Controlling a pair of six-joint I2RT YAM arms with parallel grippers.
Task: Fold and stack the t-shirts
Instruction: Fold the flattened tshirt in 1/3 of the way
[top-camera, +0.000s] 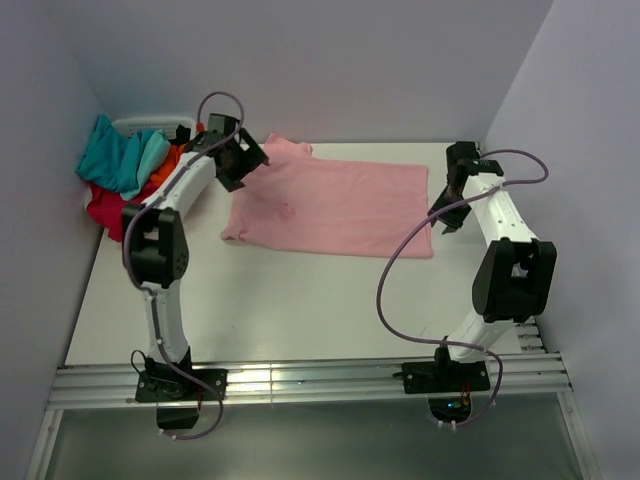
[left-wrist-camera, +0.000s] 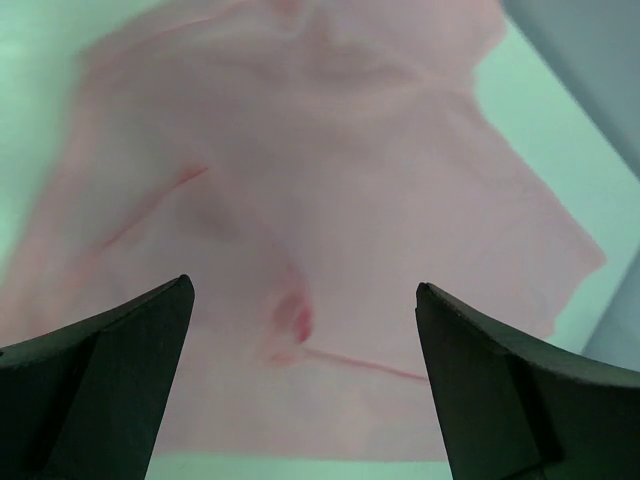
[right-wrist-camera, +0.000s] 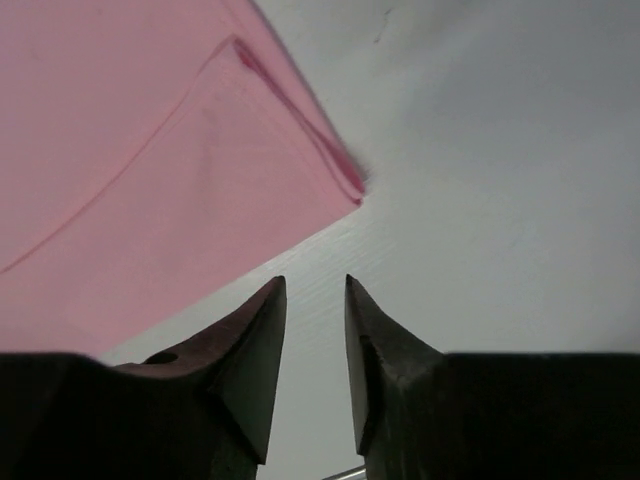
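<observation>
Both hovering empty: left gripper (left-wrist-camera: 305, 290) fingers wide, right gripper (right-wrist-camera: 315, 283) fingers barely parted; pink t-shirt (top-camera: 340, 205), frame centre, awaiting fold, needing edge grasp.

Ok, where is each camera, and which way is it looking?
Top external: high up behind the arms, looking down at the table, the pink t-shirt and the pile of t-shirts; both whole arms show.
Left wrist: on the left arm, looking down at the pink cloth; the left gripper shows, spread wide.
Right wrist: on the right arm, looking at the shirt's corner and bare table; the right gripper shows.
Shared: all three see the pink t-shirt.
</observation>
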